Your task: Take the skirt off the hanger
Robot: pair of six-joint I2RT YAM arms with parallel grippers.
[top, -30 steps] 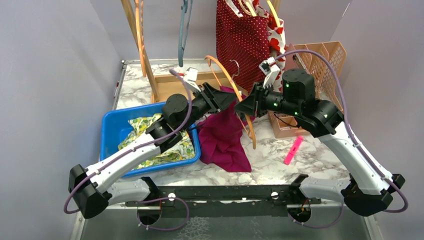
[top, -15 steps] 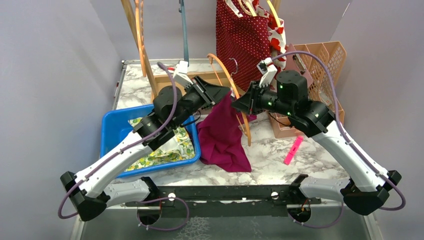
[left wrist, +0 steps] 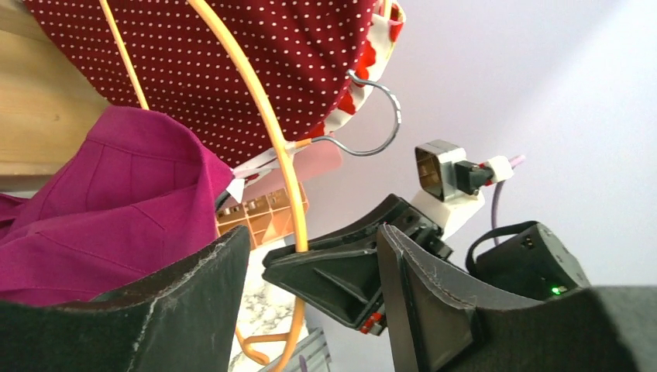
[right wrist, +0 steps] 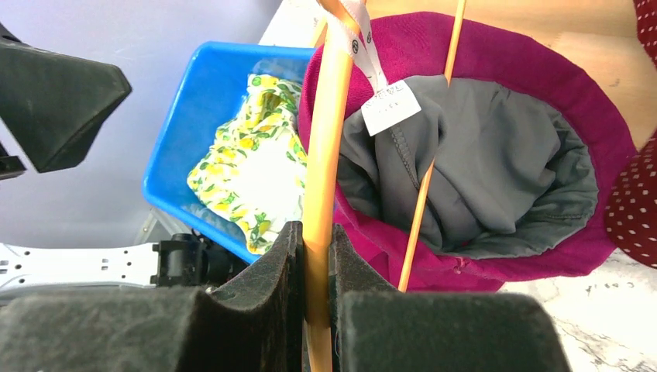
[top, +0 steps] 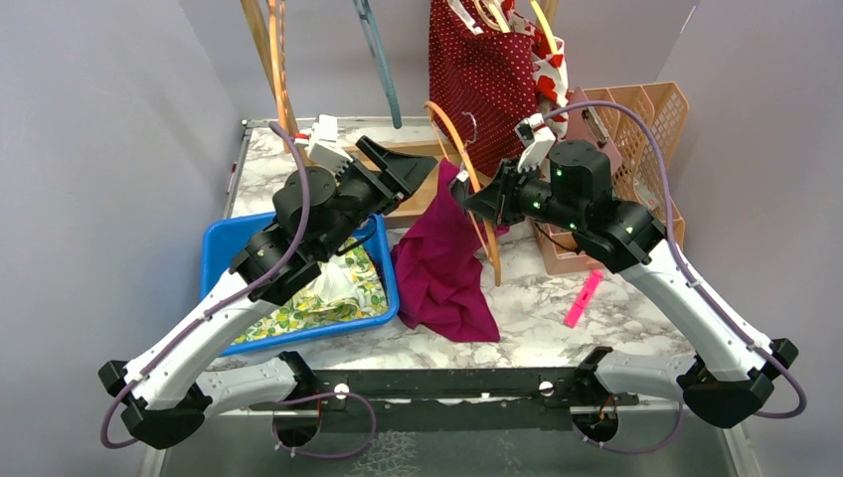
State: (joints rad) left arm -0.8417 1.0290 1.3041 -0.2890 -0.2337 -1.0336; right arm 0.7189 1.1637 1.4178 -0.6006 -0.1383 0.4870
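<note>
The magenta skirt [top: 442, 268] hangs from an orange hanger [top: 449, 124], its hem crumpled on the marble table. My right gripper [top: 467, 199] is shut on the hanger's thick arm [right wrist: 325, 139], pinched between the pads [right wrist: 288, 256]. In the right wrist view the skirt's waist [right wrist: 496, 46] gapes open, showing grey lining [right wrist: 480, 155], a white tag and the hanger's thin bar running through. My left gripper [top: 410, 167] stands open left of the skirt, holding nothing. In the left wrist view its jaws [left wrist: 310, 240] frame the hanger [left wrist: 271, 132]; the skirt [left wrist: 116, 201] lies to their left.
A blue bin [top: 224, 248] with a yellow floral garment sits at the left. A red dotted garment [top: 477, 70] hangs on the wooden rack [top: 268, 60] behind. A peach basket [top: 656, 109] stands at the back right, and a pink marker [top: 584, 298] lies on the table.
My left gripper opened, let go of the skirt and drew back up and to the left. The right gripper kept its grip on the hanger and barely moved.
</note>
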